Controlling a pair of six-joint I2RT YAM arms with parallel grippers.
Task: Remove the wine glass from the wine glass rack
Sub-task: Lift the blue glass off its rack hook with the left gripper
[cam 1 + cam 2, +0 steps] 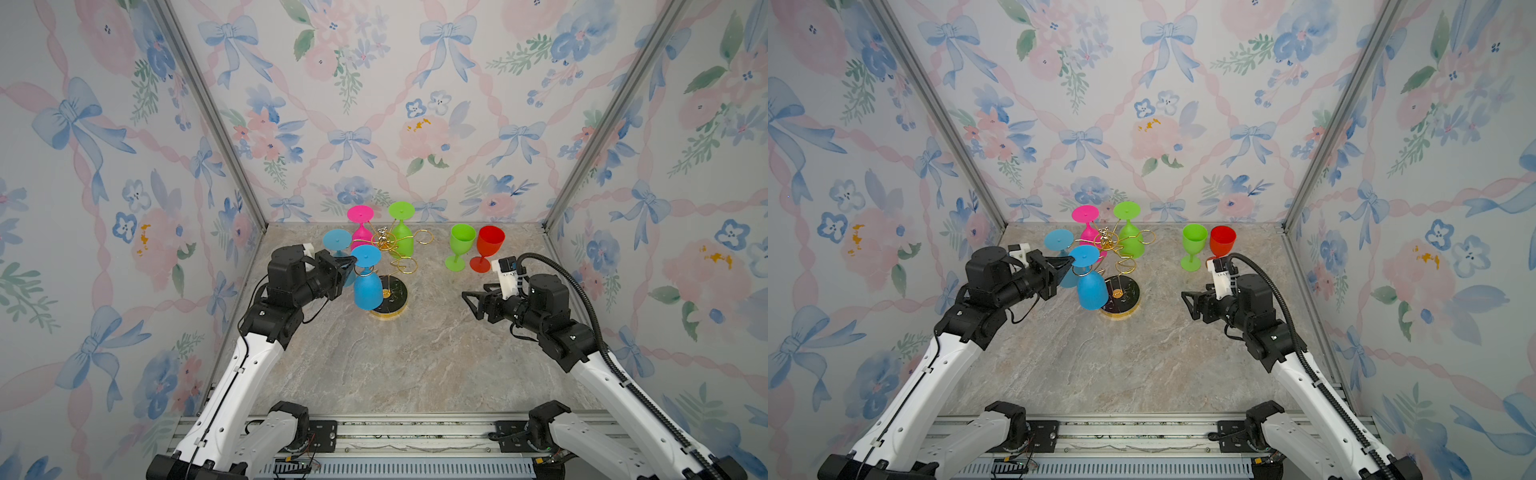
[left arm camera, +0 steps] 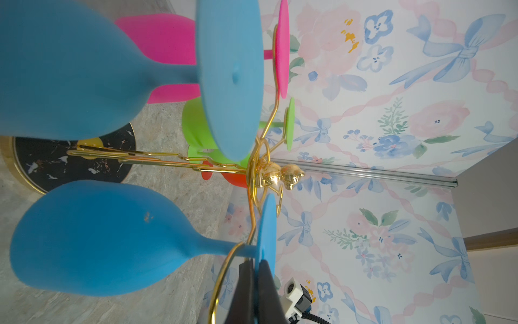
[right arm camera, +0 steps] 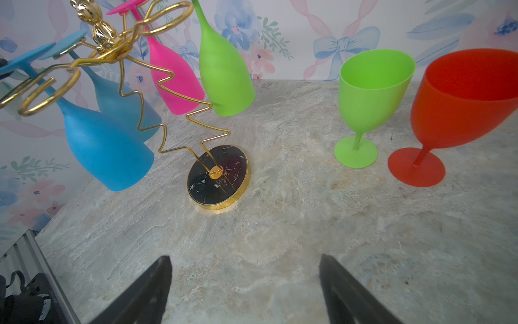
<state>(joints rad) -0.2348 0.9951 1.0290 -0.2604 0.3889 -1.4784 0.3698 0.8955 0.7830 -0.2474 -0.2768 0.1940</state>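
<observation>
Wine glass rack point(image 1: 395, 296), four glasses point(image 1: 368, 291) hanging inverted

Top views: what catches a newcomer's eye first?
The gold wine glass rack, left of centre, carries bright inverted glasses; the left gripper pinches the near blue wine glass by its foot. Back right, a green glass and a red glass stand upright.

a grey-beige marbled tabletop point(image 1: 374, 365) carries three things. the wine glass rack point(image 1: 394, 297) stands on its round black gold-rimmed base at about 11 o'clock from the middle. a green glass point(image 1: 460, 247) and a red glass point(image 1: 488, 248) stand upright at 1 o'clock, the red just beside the green at its 3 o'clock, feet apart.
</observation>
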